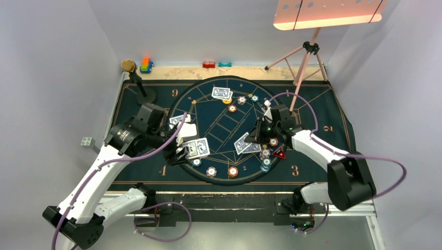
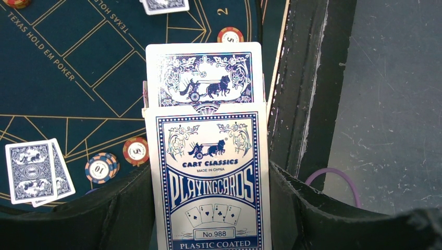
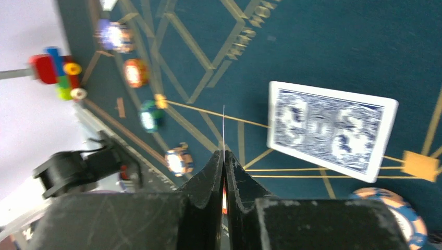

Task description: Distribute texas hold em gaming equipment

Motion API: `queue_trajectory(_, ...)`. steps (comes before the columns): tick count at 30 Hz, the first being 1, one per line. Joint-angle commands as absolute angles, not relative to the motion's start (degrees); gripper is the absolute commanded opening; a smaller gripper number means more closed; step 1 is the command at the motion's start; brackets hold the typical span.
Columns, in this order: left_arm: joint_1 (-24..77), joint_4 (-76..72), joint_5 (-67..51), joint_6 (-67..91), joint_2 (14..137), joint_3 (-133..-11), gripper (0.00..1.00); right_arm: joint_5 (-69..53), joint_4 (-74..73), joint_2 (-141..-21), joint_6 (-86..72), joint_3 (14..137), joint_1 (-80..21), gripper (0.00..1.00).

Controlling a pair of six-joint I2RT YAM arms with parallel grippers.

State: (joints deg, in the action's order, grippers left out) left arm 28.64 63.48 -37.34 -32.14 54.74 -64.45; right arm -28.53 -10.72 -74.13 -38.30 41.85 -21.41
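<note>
Left fingers (image 2: 122, 219): gripped blue-and-white cardboard card box (image 2: 211, 182).
Right fingers (image 3: 211, 179): pinched shut on thin playing card (image 3: 223, 125).
Care: card needed laying flat before release.

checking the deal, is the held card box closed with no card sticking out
No, a card pokes out of the open top of the card box.

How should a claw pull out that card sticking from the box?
Pinch the playing card by its exposed end, across both faces, coming straight at the mouth of the card box. Only that end shows, and it should slide out lengthwise.
</note>
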Motion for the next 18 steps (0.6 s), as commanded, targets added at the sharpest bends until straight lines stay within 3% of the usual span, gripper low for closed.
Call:
queue_trajectory(1, 28.40, 62.41, -39.55, -32.34, 53.82, -67.06, 0.00, -20.44, -8.78, -78.57, -35.10, 40.81, -21.42, 0.11)
queue_trajectory(4, 28.44, 62.48, -39.47, -32.33, 53.79, -67.06, 0.00, -17.83, -8.97, -81.15, -34.25, 41.75, -21.41, 0.22)
queue_trajectory(9, 28.45, 62.45, -39.42, -32.34, 53.92, -67.05, 0.00, -12.31, -13.97, -83.02, -32.71, 44.56, -21.40, 0.52)
queue_trajectory(11, 28.46, 62.43, -39.44, -32.35, 54.02, -66.99, 0.00, -10.33, -15.38, -81.88, -32.67, 44.84, -21.42, 0.59)
queue_trajectory(18, 28.44, 62.00, -39.73, -32.28, 54.47, -66.97, 0.00, -10.64, -20.21, -74.70, -32.15, 50.45, -22.06, 0.68)
